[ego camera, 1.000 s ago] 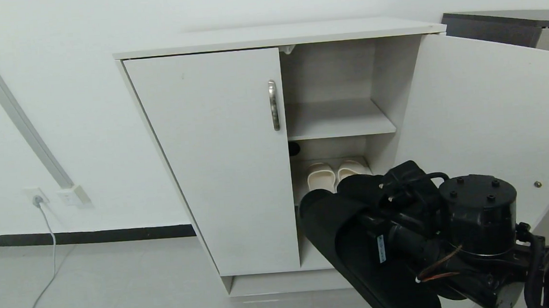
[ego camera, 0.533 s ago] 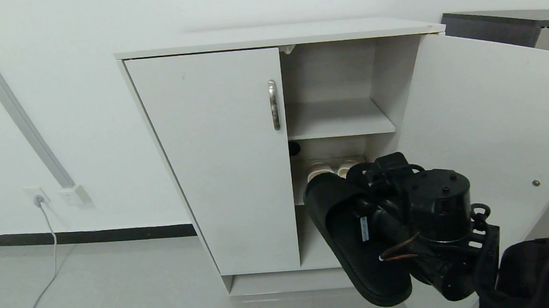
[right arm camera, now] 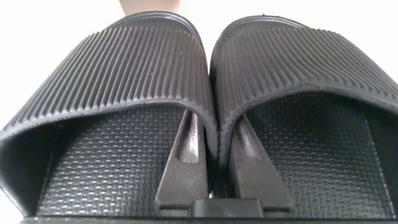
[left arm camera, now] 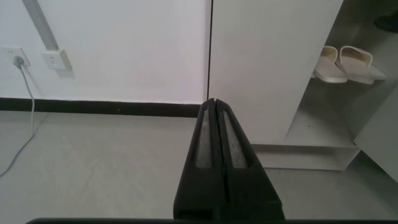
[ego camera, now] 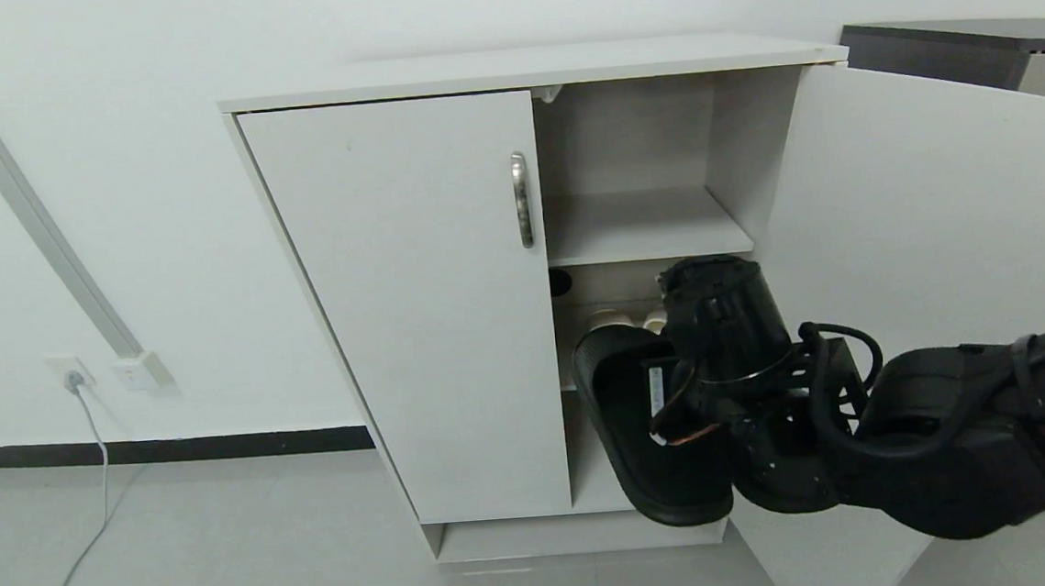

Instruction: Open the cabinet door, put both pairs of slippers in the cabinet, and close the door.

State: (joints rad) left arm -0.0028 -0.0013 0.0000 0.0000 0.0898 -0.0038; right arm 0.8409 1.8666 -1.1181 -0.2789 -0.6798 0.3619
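Observation:
The white cabinet [ego camera: 507, 69] stands against the wall, its right door [ego camera: 932, 237] swung open and its left door [ego camera: 413, 310] shut. A pair of black slippers [ego camera: 652, 431] is held side by side at the open compartment's lower front, with my right gripper [right arm camera: 214, 162] shut on their inner edges. The black slippers [right arm camera: 155, 93] have ribbed straps. A pair of cream slippers [left arm camera: 347, 62] lies on the middle shelf; behind the arm the cream slippers [ego camera: 612, 319] barely show. My left gripper [left arm camera: 214, 134] hangs shut and empty over the floor, left of the cabinet.
The upper shelf [ego camera: 642, 229] is bare. A metal handle [ego camera: 521, 199] sits on the left door. A wall socket with a grey cable [ego camera: 78, 384] is at the lower left. A dark desk [ego camera: 974, 45] stands to the right behind the open door.
My right arm has carried the black slippers forward, from just in front of the cabinet into the open compartment's mouth. The cream slippers are now mostly covered by the arm.

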